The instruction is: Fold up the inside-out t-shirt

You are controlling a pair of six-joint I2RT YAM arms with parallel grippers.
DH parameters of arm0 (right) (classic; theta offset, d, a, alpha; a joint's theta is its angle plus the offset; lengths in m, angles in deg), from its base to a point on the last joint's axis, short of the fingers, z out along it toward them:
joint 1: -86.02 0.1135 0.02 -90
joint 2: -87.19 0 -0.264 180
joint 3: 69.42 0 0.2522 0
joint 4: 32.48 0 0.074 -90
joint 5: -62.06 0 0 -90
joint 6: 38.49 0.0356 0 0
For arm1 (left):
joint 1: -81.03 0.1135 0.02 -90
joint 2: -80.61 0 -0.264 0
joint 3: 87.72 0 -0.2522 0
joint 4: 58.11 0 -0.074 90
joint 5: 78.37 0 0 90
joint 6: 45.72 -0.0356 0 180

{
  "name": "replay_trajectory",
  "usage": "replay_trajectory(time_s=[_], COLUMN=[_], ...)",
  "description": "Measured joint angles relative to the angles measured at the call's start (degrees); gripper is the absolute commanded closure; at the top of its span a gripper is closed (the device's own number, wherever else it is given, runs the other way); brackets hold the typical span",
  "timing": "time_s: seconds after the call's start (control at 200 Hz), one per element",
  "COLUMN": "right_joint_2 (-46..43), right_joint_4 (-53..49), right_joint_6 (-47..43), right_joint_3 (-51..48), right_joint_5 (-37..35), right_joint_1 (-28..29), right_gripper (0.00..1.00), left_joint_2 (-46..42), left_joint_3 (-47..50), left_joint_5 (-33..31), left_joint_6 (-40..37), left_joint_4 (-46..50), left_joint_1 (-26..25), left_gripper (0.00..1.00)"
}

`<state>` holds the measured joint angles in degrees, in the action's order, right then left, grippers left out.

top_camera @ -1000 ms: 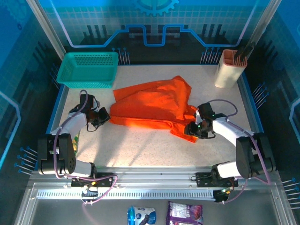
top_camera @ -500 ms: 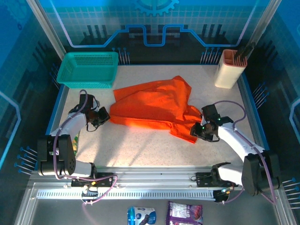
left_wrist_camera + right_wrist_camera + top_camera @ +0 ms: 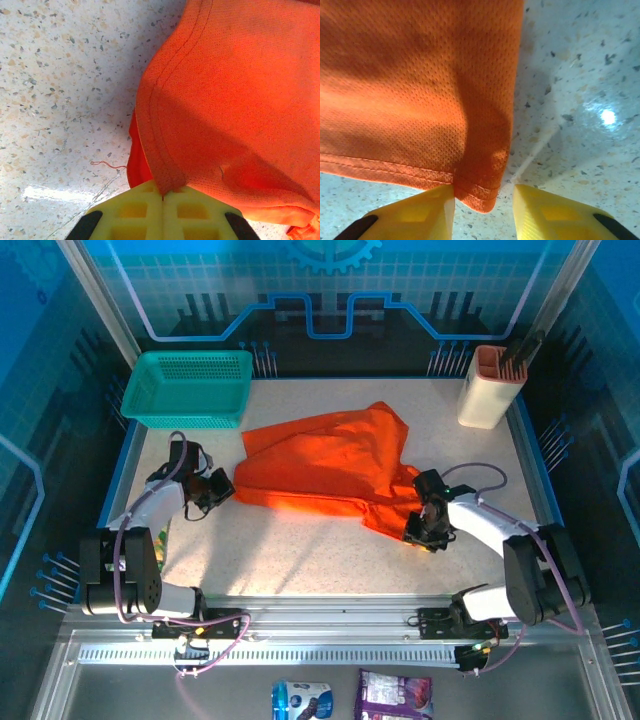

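Note:
The inside-out t-shirt (image 3: 330,465) lies crumpled across the middle of the table, bright orange-red. My left gripper (image 3: 228,490) is at its left end. In the left wrist view the yellow fingers (image 3: 125,210) are pressed together with a stitched hem fold of the t-shirt (image 3: 230,100) pinched between their tips, so the left gripper (image 3: 162,192) is shut on it. My right gripper (image 3: 412,532) sits low at the shirt's near right corner. In the right wrist view the right gripper (image 3: 484,200) stands open around the hemmed corner of the t-shirt (image 3: 415,90). The cloth touches the left finger and stands apart from the right finger.
A teal mesh basket (image 3: 188,388) stands at the back left. A beige holder (image 3: 490,385) stands at the back right. Blue rims border the speckled table (image 3: 300,550). Two packets (image 3: 345,700) lie below the front rail.
The right gripper has shifted a little left onto the shirt's corner and its jaws have narrowed. The left arm and the shirt have stayed put.

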<state>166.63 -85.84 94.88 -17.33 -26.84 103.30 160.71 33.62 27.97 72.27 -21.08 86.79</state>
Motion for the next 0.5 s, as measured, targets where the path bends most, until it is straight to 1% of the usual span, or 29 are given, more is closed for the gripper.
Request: replay_trajectory(time_s=[0.335, 0.435, 0.5], right_joint_2=[2.2, 2.3, 2.3], right_joint_4=[-2.0, -2.0, -1.8], right_joint_6=[1.7, 1.7, 1.6], right_joint_3=[1.8, 1.9, 2.1], right_joint_5=[-2.5, -2.7, -2.7], right_joint_1=[1.0, 1.1, 1.2], right_gripper=[0.80, 0.87, 0.94], left_joint_2=[0.0, 0.0, 0.0], left_joint_3=[0.0, 0.0, 0.0], left_joint_5=[0.0, 0.0, 0.0], left_joint_6=[0.1, 0.1, 0.1], left_joint_4=[0.0, 0.0, 0.0], left_joint_1=[0.0, 0.0, 0.0], left_gripper=[1.00, 1.00, 1.00])
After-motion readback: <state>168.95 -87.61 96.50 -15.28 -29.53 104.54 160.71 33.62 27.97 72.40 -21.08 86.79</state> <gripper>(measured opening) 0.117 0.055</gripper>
